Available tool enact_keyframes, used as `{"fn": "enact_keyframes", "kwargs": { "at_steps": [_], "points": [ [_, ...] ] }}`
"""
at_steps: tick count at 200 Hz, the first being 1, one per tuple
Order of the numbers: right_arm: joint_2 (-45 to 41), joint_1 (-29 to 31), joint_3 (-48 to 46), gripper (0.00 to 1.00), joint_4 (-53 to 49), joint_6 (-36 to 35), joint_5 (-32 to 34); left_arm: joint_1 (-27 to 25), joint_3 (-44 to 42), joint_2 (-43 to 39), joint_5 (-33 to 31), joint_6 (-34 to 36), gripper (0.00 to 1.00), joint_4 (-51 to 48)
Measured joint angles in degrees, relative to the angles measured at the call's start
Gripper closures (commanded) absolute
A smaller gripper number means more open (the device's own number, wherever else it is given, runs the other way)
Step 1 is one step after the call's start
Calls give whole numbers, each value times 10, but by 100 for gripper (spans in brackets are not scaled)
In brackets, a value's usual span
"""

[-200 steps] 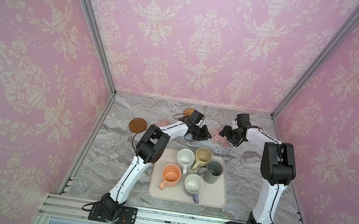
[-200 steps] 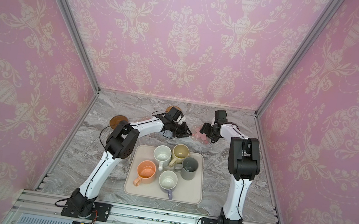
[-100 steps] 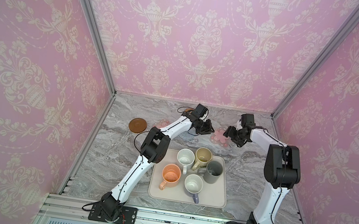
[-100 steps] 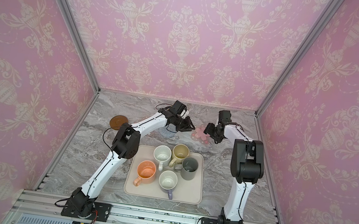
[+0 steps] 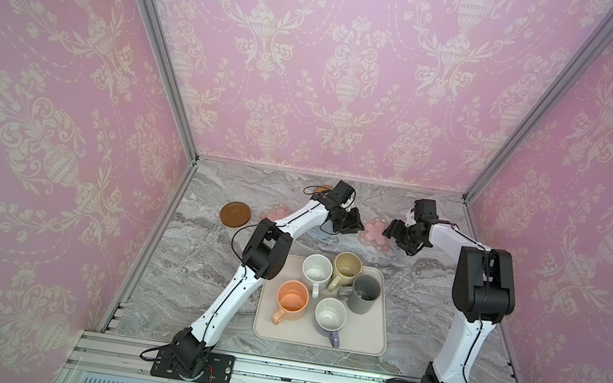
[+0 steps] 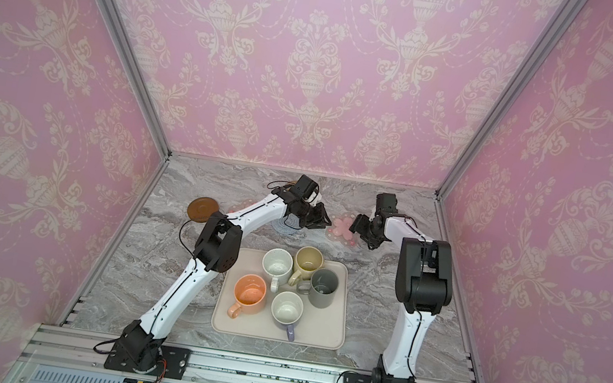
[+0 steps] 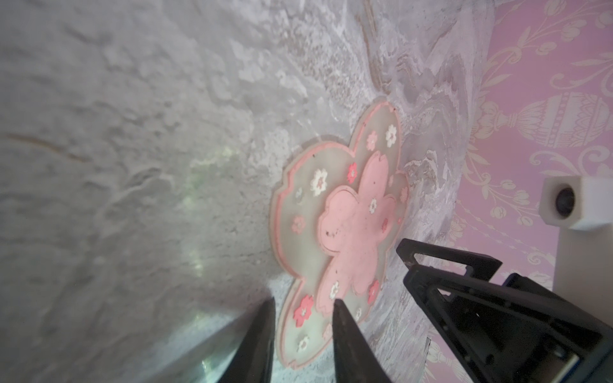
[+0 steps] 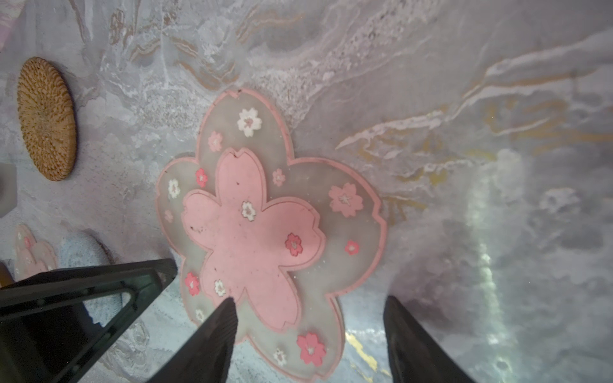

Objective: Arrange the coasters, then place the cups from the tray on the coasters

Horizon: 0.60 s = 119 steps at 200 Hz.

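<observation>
A pink flower-shaped coaster point(image 5: 374, 233) point(image 6: 342, 229) lies flat on the marble between my two grippers. My left gripper point(image 5: 355, 224) point(image 7: 303, 315) is open, and one petal shows in the narrow gap between its fingertips. My right gripper point(image 5: 393, 232) point(image 8: 310, 315) stands wide open over the opposite petals. The dark brown coaster point(image 5: 235, 214), the rattan coaster point(image 8: 46, 119), the blue crocheted coaster point(image 8: 83, 255) and a second flower coaster point(image 5: 278, 211) lie to the left. The tray point(image 5: 376, 347) holds the orange cup point(image 5: 292, 299), white cup point(image 5: 316, 272), beige cup point(image 5: 347, 266), grey cup point(image 5: 364, 291) and lavender cup point(image 5: 330, 315).
Pink patterned walls close the marble table at the back and both sides. The left arm's white link point(image 5: 292, 219) crosses over the blue coaster and part of the second flower coaster. A metal rail point(image 5: 290, 371) runs along the front edge.
The left gripper has shifted slightly back and right, up to the flower coaster. The right gripper has drawn a little to the right. The coaster lies where it was.
</observation>
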Motion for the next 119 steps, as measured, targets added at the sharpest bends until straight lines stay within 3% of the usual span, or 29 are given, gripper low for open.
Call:
{"fn": "enact_keyframes", "kwargs": {
  "at_steps": [69,119],
  "points": [
    [5,26,-7,30,30,18,-3,-1,-2,9,20,-3,68,27],
    [5,31,-11,29,41,21,-2,-1,-142,-59,26,-7,68,111]
  ]
}}
